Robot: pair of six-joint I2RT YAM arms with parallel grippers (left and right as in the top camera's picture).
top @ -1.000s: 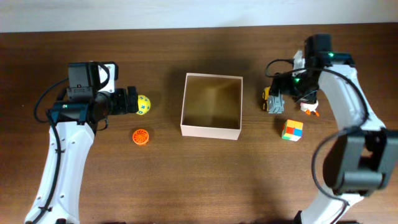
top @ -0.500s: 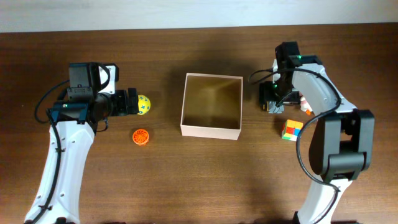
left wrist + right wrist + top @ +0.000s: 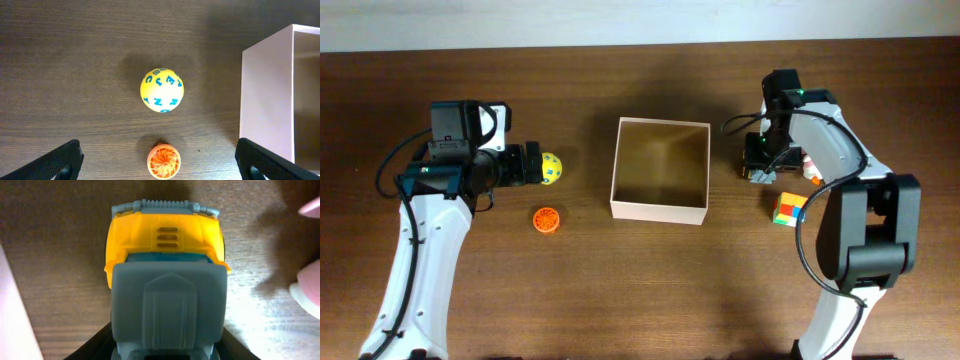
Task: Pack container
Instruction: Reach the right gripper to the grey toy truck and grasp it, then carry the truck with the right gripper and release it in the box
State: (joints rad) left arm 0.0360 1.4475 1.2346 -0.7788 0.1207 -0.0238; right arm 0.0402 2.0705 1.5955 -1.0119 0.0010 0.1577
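**Box:** The box (image 3: 658, 211) sits at table centre, open top up, white outside, tan inside. Only its bare floor shows. All toys lie outside it.

**L side:** The left gripper (image 3: 531, 165) is spread wide, nothing held. Its fingers (image 3: 55, 162) show at the bottom corners of the wrist view. A yellow ball (image 3: 162, 90) w/ blue letters lies just off the fingertips, between gripper and box. An orange ribbed toy (image 3: 162, 161) lies near the ball, apart from it.

**R side:** The right gripper (image 3: 763, 168) is low over a yellow-and-grey toy truck (image 3: 167, 280), just beside the box's right wall. Dark finger edges flank the truck body at the bottom of the wrist view. Whether they clamp it cannot be told. A multicolour cube (image 3: 789, 208) lies near the truck.

**Hidden / unclear:** A white-and-orange toy (image 3: 813, 172) is mostly covered by the right arm; type unclear.

**Surface:** The table (image 3: 640, 290) is dark brown wood grain. A pale wall strip (image 3: 620, 20) runs along the far edge.
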